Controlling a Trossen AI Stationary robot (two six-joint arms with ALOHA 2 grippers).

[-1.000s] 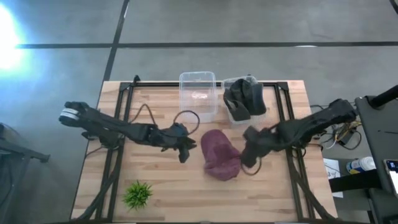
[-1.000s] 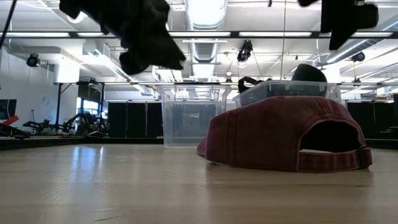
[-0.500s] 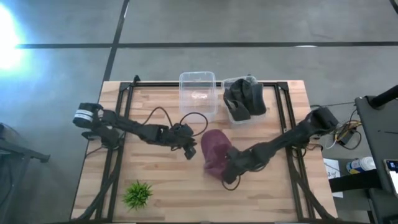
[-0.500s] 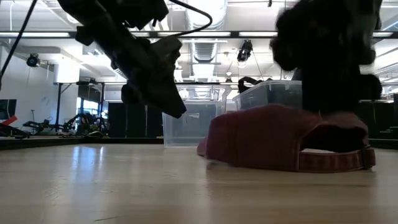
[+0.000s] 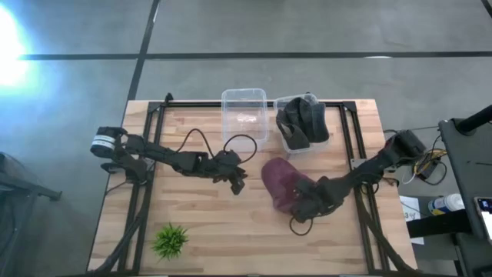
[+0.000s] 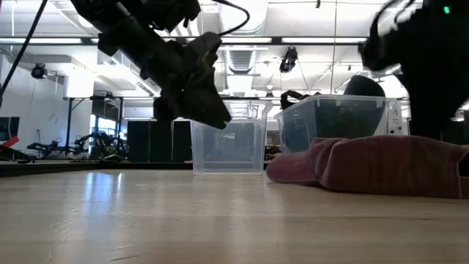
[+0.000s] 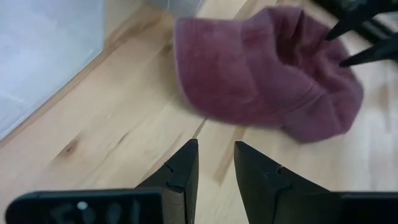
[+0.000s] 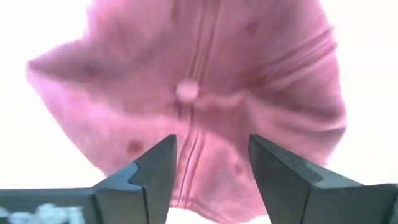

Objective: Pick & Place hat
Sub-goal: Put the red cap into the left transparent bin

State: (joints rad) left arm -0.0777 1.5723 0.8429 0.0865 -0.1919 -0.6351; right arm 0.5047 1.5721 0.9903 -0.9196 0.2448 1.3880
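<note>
No readable writing or brand shows anywhere. Nearest on the wooden table (image 5: 200, 223) stands a small green artificial plant (image 5: 170, 240), at the near left. Mid-table, the maroon baseball cap (image 5: 281, 183) lies crumpled and flattened on the wood, right of centre. The right claw (image 5: 304, 201) is at the cap's near right edge, its fingers (image 8: 155, 168) spread apart with the cap's crown and top button between and beyond them; whether they touch the cloth cannot be told. The left claw (image 5: 239, 183) hovers above the table just left of the cap, its fingers (image 7: 183, 168) partly open and holding nothing. At the far edge sit two clear plastic bins: the left bin (image 5: 244, 114) looks empty, and the right bin (image 5: 286, 138) holds dark caps (image 5: 302, 121). Beyond the table, the low view shows a large hall with ceiling strip lights (image 6: 242, 40).
</note>
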